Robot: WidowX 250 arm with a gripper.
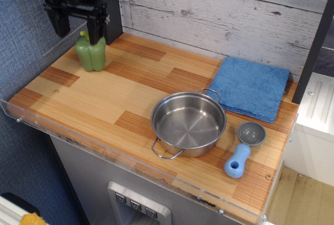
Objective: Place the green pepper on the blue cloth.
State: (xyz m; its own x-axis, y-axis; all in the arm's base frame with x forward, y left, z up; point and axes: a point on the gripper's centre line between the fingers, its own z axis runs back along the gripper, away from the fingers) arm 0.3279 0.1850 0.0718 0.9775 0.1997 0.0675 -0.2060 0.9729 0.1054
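We work over a striped wooden countertop (104, 97) that spreads below and to the right of our fingers. Far off to the fingers' right, against the plank wall, lies the blue cloth (249, 87), flat and bare. Between it and us, nearer the front edge, sits the steel pot (189, 123) with its two wire handles, and beyond that a blue-handled grey scoop (244, 149). Just beneath our fingers stands the green pepper (91, 52), upright at the back-left corner, its curved stem partly hidden behind the right finger.

Our gripper (76, 27) hangs over the pepper with its two dark fingers (94, 29) spread apart and nothing between them. It seems to sit slightly left of the pepper's middle, so we should centre first, then come straight down until the fingers flank the lobed sides, well below the stem. The glossy skin looks slippery; we close low and squarely, then lift high enough to clear the pot's rim on the way right.
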